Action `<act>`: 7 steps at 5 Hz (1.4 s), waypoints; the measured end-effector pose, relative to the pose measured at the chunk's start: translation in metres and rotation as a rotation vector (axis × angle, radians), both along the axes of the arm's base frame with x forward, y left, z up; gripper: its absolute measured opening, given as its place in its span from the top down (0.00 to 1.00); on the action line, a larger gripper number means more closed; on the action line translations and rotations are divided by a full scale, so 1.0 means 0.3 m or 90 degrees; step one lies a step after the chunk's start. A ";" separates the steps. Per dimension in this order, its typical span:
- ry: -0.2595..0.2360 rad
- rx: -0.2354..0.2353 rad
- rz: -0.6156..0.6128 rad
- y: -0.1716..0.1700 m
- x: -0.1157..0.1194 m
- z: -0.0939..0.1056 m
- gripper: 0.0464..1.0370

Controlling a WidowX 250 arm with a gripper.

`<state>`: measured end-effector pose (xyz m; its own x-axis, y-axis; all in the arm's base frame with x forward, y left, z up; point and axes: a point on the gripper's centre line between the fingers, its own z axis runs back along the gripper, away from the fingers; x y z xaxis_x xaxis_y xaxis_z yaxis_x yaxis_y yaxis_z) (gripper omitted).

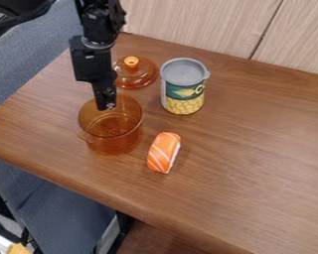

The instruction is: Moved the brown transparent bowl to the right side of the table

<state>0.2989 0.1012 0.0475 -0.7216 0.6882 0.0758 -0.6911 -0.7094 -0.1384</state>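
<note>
My gripper (107,107) is pointing down at far rim of brown transparent bowl (117,138), presumably because thin wall is offering best grip. Can't tell whether it's apart, together or clamped on rim. Bowl is sitting upright beneath me. Knobbed lid (138,75) is lying just beside me, off bowl, leaving rim exposed. Sweetcorn can (183,92) is standing rightward of me, salmon nigiri (164,152) lying nearer camera; both are probably crowding rightward route, so lifting is seeming wiser than sliding.
</note>
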 end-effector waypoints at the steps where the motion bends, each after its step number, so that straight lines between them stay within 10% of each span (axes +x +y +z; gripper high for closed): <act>1: -0.005 -0.008 0.005 -0.025 0.013 0.034 0.96; 4: -0.049 -0.072 0.030 -0.189 0.077 0.256 0.96; 7: -0.041 -0.060 -0.051 -0.502 0.083 0.293 0.96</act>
<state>0.3239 -0.0495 0.1352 -0.6656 0.7454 -0.0364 -0.7376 -0.6645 -0.1200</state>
